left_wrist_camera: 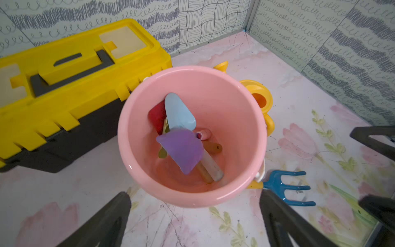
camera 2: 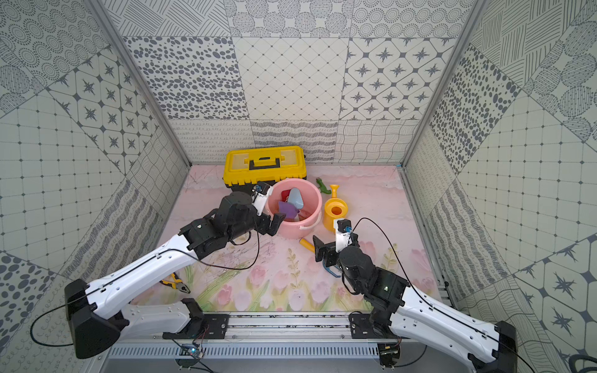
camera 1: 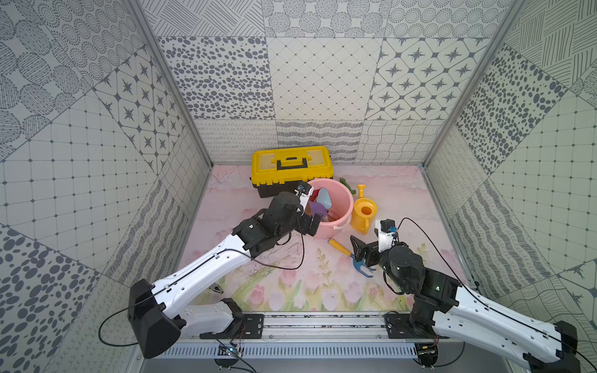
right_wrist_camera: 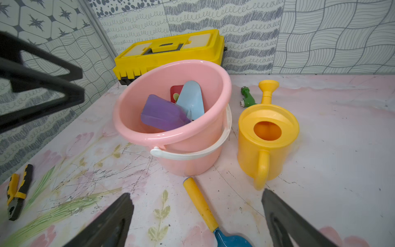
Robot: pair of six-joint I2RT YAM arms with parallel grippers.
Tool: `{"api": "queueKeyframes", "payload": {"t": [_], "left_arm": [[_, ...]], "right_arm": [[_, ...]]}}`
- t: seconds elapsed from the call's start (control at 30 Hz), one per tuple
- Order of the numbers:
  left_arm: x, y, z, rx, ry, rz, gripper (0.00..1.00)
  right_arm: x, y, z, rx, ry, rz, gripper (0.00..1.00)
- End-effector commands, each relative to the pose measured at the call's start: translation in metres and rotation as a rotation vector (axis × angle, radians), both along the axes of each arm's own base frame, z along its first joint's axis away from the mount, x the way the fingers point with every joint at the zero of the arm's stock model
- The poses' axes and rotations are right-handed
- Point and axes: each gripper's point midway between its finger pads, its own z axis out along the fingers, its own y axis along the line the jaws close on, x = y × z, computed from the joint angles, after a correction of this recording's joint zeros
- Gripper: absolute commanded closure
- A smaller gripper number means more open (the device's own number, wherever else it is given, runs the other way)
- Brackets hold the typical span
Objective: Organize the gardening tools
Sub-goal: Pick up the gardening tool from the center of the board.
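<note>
Mid-task, between pickups. The left gripper (left_wrist_camera: 195, 194), jaws apart and empty, hangs over the pink bucket (left_wrist_camera: 235, 102). The right gripper (right_wrist_camera: 197, 193), jaws likewise apart and empty, hangs over the blue fork (left_wrist_camera: 284, 188) lying on the table (right_wrist_camera: 342, 149).

Next, probably: close on the fork's yellow handle, lift it, and drop it in the bucket.

In the bucket, at least four: red spade (left_wrist_camera: 156, 118), pale-blue trowel (left_wrist_camera: 179, 113), purple scoop (left_wrist_camera: 181, 149), a green tool.

Outside, five: fork, yellow watering can (right_wrist_camera: 252, 149), pliers, toolbox, green rake (right_wrist_camera: 246, 98) behind the bucket.
</note>
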Motion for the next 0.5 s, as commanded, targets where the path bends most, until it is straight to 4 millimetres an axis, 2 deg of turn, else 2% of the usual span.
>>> {"api": "queueKeyframes", "payload": {"t": [0.0,0.17,0.33,0.47], "left_arm": [[-0.016,0.014,-0.014,-0.29,0.045,0.209,0.0],[-0.034,0.026,-0.039,-0.284,0.079,0.211,0.01],[-0.045,0.034,-0.052,-0.326,0.086,0.212,0.01],[-0.052,0.045,-0.055,-0.387,0.055,0.22,0.01]], "right_arm": [[0.0,-0.022,-0.032,-0.002,0.094,-0.124,0.03],[-0.006,-0.043,-0.078,0.037,0.27,-0.24,0.04],[-0.012,-0.052,-0.127,0.166,0.514,-0.29,0.13],[-0.016,-0.06,-0.145,0.176,0.59,-0.326,0.2]]}}
